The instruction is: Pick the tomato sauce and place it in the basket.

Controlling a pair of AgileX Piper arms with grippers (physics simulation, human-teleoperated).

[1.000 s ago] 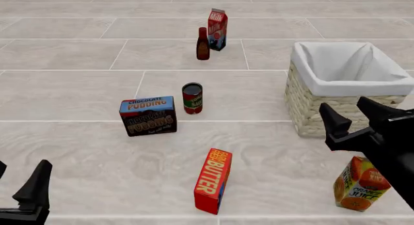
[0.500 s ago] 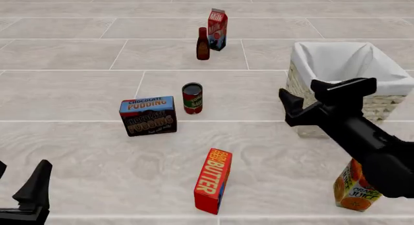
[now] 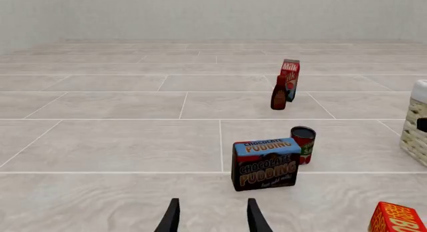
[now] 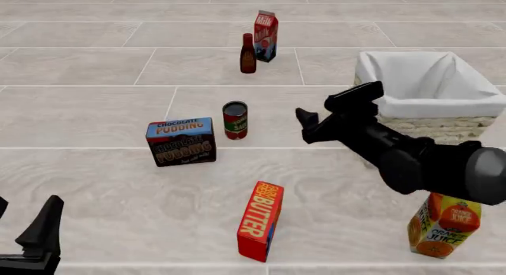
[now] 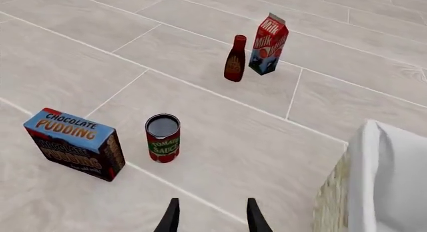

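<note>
The tomato sauce [image 4: 234, 120] stands upright at the centre of the front view, just right of the pudding box [image 4: 181, 141] and touched by neither arm. The right gripper [image 4: 336, 112], fingers spread and empty, hangs right of centre between the can and the basket [image 4: 427, 118], which sits at the right edge. The left gripper [image 4: 32, 236] rests at the lower left corner, fingers apart, holding nothing.

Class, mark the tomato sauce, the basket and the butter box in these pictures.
tomato sauce [image 4: 234, 121], front view, on its red label.
basket [image 4: 442, 111], front view, on the white cloth rim.
butter box [image 4: 261, 220], front view, on its lettered red face.
</note>
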